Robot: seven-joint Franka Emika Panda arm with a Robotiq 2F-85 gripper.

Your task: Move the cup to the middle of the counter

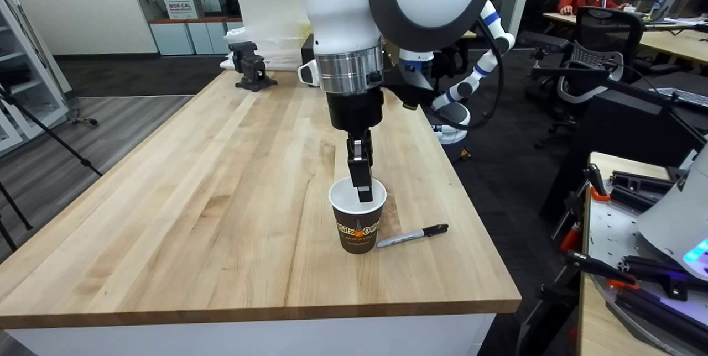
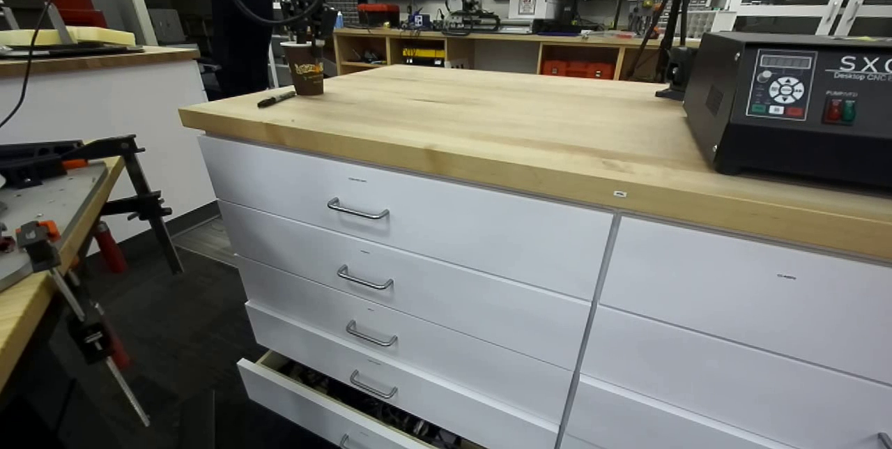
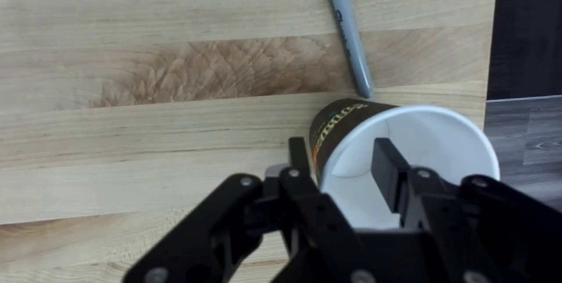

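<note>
The paper cup, dark brown with yellow print and a white rim and inside, stands upright near one end of the wooden counter. It also shows in an exterior view and in the wrist view. My gripper is open and straddles the cup's wall. One finger is inside the cup and the other is outside, with visible space between the fingers. In an exterior view the gripper points down into the cup's mouth. Whether either finger touches the wall cannot be told.
A black-capped grey marker pen lies beside the cup, its grey end close to the cup's base. A black mount stands at the counter's far end. A black control box sits on the counter. A low drawer is pulled out.
</note>
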